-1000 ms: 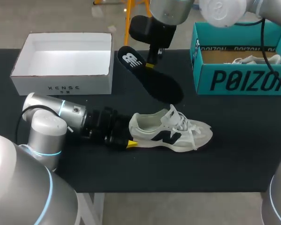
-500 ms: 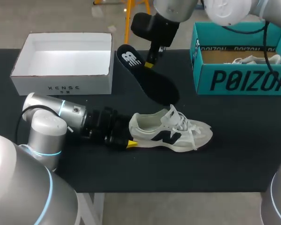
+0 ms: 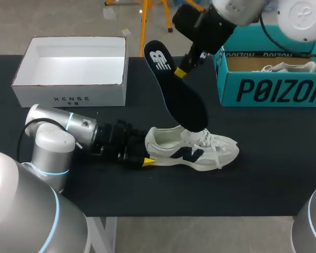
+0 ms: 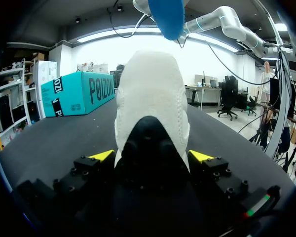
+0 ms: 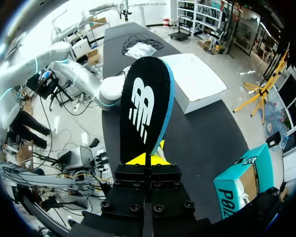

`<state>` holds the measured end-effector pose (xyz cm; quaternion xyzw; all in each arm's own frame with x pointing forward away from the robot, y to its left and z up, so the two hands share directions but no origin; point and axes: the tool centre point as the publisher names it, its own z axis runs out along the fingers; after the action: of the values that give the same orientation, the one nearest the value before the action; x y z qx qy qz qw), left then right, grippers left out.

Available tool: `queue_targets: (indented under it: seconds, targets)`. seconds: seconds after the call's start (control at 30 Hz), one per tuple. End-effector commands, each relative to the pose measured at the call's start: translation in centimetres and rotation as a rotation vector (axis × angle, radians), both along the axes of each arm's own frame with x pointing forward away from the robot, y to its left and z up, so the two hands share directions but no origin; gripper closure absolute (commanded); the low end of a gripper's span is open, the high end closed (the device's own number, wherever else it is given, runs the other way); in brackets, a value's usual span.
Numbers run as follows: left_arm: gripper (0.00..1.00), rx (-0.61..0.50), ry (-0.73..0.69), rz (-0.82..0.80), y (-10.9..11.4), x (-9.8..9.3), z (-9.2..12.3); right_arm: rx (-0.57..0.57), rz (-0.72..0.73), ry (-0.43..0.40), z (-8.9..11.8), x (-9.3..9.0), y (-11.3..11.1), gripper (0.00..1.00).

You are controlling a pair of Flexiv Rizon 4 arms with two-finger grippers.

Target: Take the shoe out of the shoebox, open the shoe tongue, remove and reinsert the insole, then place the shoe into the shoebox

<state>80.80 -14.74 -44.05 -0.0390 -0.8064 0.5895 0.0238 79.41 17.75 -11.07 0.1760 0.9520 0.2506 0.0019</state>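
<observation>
Left arm point(image 3: 52, 139) lies low along the surface point(image 3: 274, 163) at the near side. My left fingers point(image 3: 147, 159) are spread about heel-width and clamp the heel of the shoe point(image 3: 192, 149) from both sides. The shoe is white with dark trim and sits upright on its sole mid-surface, toe pointing away from the left arm.

Above it the insole point(image 3: 178, 97) hangs tilted, dark top face up and blue underside visible in the left wrist view. Its lower end is just over the shoe's opening, apparently clear of it. My right fingers point(image 3: 180, 71) are nearly closed, pinching the insole's edge near the logo end.

At the far side are a white box point(image 3: 68, 94), open, and a teal shoebox point(image 3: 274, 90) with a second shoe point(image 3: 287, 67) inside.
</observation>
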Motion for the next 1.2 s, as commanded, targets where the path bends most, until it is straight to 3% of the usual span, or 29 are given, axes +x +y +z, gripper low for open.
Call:
queue_targets:
  seconds: [0.03,0.33,0.6,0.8,1.2]
  targets:
    - [1.00,0.002,0.001,-0.002,-0.3,0.2,-0.6,0.105,-0.033,-0.069,2.0,-2.9,-1.9,1.00]
    - [1.00,0.002,0.001,-0.002,-0.3,0.2,-0.6,0.082,-0.047,-0.099,4.8,-4.9,-2.6,1.00]
    - [1.00,0.002,0.001,-0.002,-0.3,0.2,-0.6,0.086,-0.084,-0.109,6.3,-5.5,-4.7,1.00]
    - [1.00,0.002,0.001,-0.002,-0.3,0.2,-0.6,0.139,-0.093,-0.166,7.9,-6.4,-6.3,1.00]
    - [1.00,0.002,0.001,-0.002,-0.3,0.2,-0.6,0.137,-0.069,-0.171,9.1,-5.4,-4.9,1.00]
